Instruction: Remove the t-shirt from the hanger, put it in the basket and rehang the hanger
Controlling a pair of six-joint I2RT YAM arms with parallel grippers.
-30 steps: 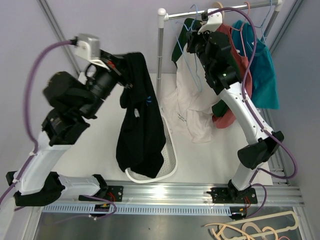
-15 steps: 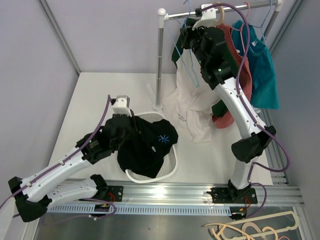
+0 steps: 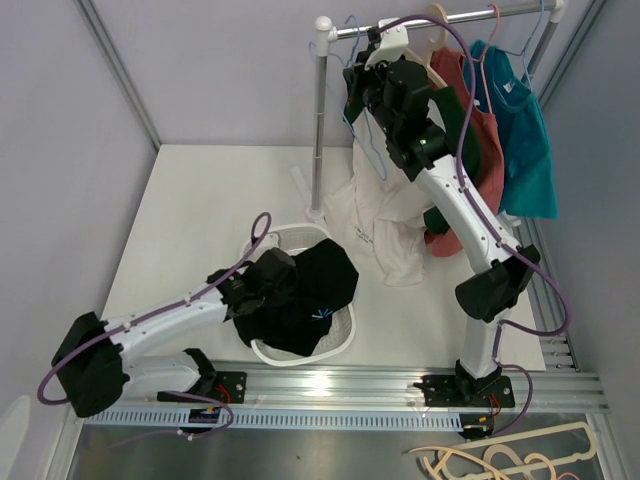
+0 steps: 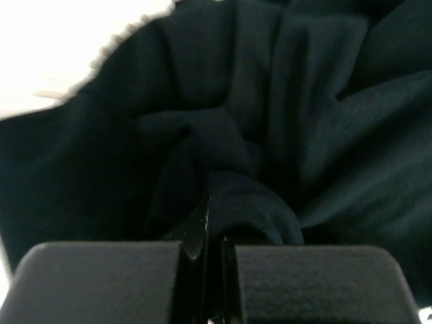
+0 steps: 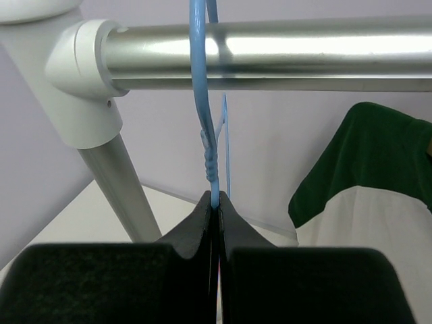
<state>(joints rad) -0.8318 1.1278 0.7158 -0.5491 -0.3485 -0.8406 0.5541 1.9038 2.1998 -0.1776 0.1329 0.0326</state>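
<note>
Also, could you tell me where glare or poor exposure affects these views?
Top external: a bright specular patch on the aluminium rail at the near edge. Left wrist: the black t-shirt is dim, and the upper-left corner is blown out white. Right wrist: a glare streak along the rack bar; the blue hanger reads clearly.

I'm seeing left arm [image 3: 160,318] lying low, stretching forward and right from base, wrist dipping down. Left gripper [image 3: 272,285] pointing downward, fingers [image 4: 101,283] pressing together, barely sliver of gap showing. Right arm [image 3: 470,215] rising tall, forearm leaning back and left. Right gripper [image 3: 352,85] sitting high, aiming sideways, fingers [image 5: 101,283] pinching tight.
</note>
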